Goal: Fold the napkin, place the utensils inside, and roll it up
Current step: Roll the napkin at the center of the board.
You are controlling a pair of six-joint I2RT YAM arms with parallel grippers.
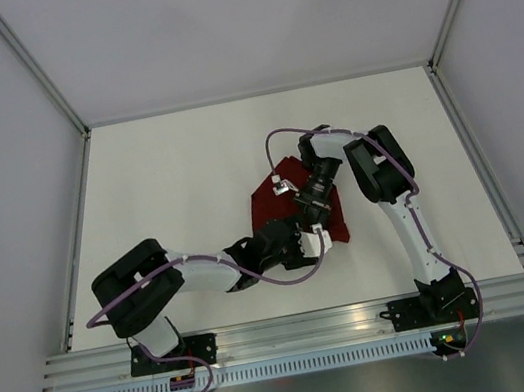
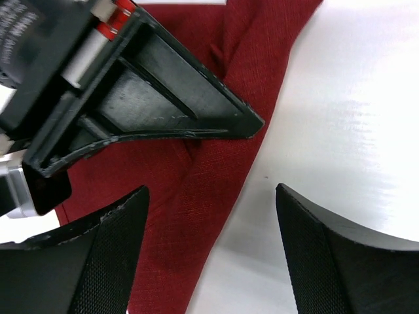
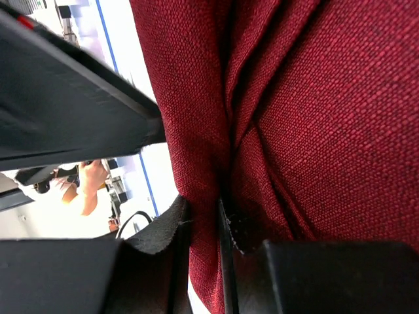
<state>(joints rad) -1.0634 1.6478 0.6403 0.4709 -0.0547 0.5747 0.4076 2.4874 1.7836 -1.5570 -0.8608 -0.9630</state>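
The white desk carries the napkin, which lies bunched and creased right of centre, partly under both wrists. In the right wrist view the cloth fills most of the frame in overlapping folds. The right tool is pressed together on one fold of the napkin. The left tool is spread, gripping nothing. Of its fingers, one is over the cloth and the other over bare desk, straddling the napkin's edge just beside the right tool.
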